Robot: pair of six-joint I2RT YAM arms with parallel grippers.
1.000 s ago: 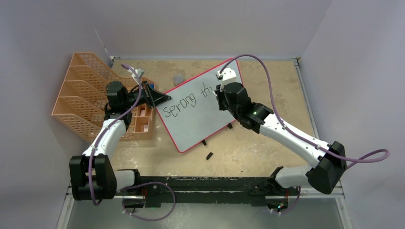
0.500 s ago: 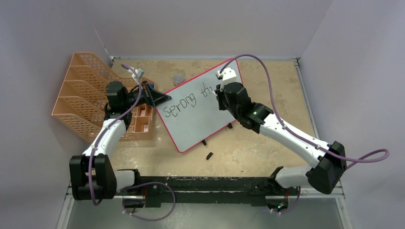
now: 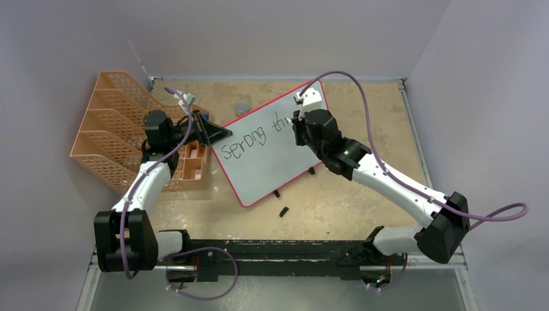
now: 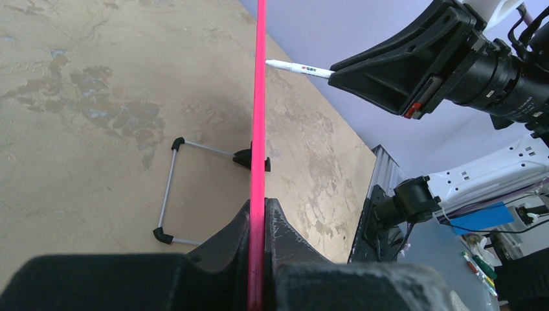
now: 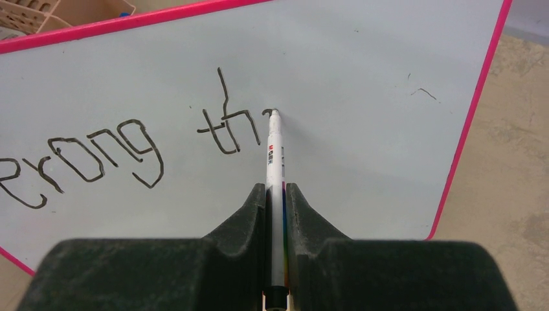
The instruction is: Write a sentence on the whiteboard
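The whiteboard (image 3: 268, 155) with its red-pink frame stands tilted mid-table; it fills the right wrist view (image 5: 362, 129). Black handwriting (image 3: 243, 142) reads "Serong th" with the start of another letter (image 5: 226, 123). My left gripper (image 3: 220, 135) is shut on the board's left edge, seen edge-on as a pink strip (image 4: 259, 149). My right gripper (image 3: 298, 123) is shut on a white marker (image 5: 274, 155), its tip touching the board just right of "th". The marker also shows in the left wrist view (image 4: 298, 67).
An orange mesh file rack (image 3: 110, 136) and a small orange tray (image 3: 191, 162) stand at the left. A black cap (image 3: 283, 212) lies in front of the board. The board's wire foot (image 4: 169, 194) rests on the table. A small clear cup (image 3: 242, 106) stands behind the board.
My right gripper has moved slightly up and away along the board with the marker, starting a stroke after "th". The left arm and board have not moved.
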